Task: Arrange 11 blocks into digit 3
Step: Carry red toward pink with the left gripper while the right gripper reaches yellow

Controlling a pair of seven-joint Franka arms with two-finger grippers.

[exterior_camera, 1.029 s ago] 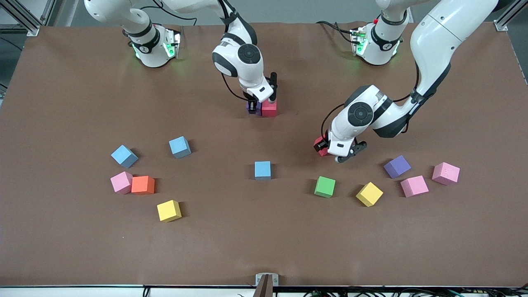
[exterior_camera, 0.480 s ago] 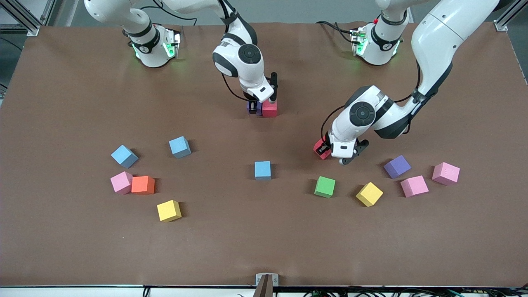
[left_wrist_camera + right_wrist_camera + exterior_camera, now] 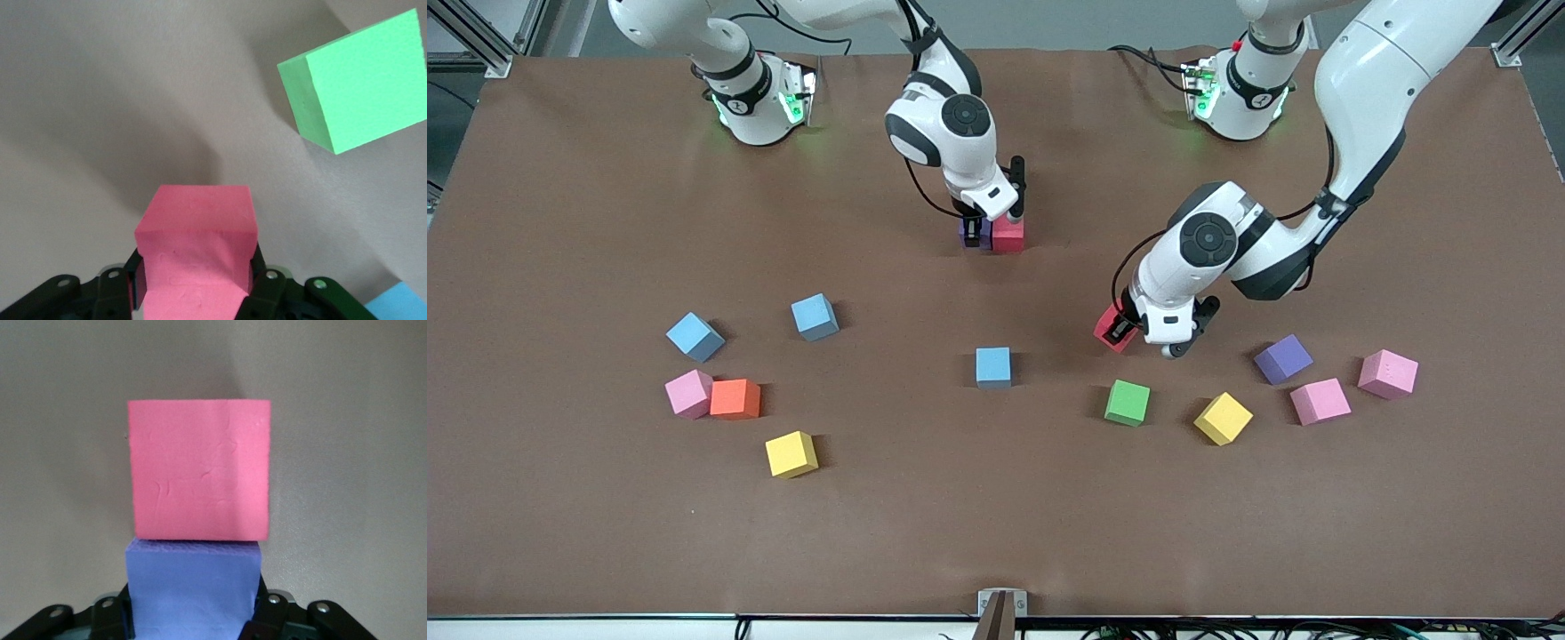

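- The digit 3 was barely begun: a placed red block (image 3: 200, 470) and a purple block (image 3: 193, 587) lay touching at mid-table, farther from the front camera than every loose cube.
- The purple block sat inside the right gripper (image 3: 975, 233), which was low on the table; whether it was clamped or released could not be told.
- A held red block (image 3: 197, 267) was pinched between the closed fingers of the left gripper (image 3: 1116, 331), tilted, above the table close to the green block (image 3: 1128, 402).
- Other blocks were scattered nearer the camera, among them a light blue block (image 3: 993, 366).
- Risks judged: the tilted cube could be set down askew, and the purple block could be nudged off its neighbour if the right gripper were lifted carelessly. The arms could also meet at the figure.
- From the front, most of the purple block was hidden by the right wrist. The left finger contact was cut off in the wrist view.
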